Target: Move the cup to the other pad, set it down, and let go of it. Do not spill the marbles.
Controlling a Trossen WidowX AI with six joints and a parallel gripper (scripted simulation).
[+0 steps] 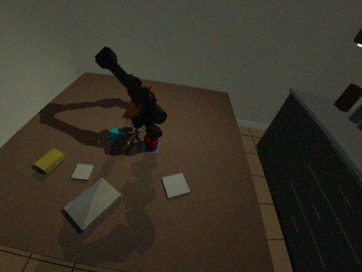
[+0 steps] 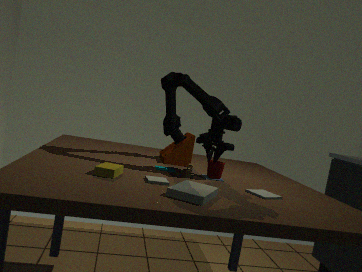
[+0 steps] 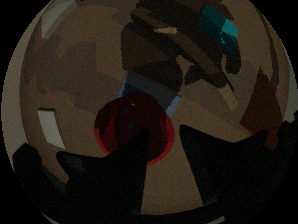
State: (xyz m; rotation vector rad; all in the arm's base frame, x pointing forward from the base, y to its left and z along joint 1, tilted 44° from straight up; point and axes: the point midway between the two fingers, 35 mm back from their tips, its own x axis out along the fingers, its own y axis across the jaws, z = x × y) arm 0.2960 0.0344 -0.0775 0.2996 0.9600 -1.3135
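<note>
Jaws part-open around the red cup [image 2: 215, 169], not clamped, cup upright on blue pad [image 1: 150, 148]

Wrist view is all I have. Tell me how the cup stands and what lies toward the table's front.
Observer: The cup stands upright on a blue pad.
Operator: Give me the gripper's height.
Observer: The gripper hangs right at the cup's rim, fingers open, gripping nothing.
Operator: Now the front.
Observer: Two pale pads lie there, a larger one and a smaller one, with a grey box beside the smaller.
</note>
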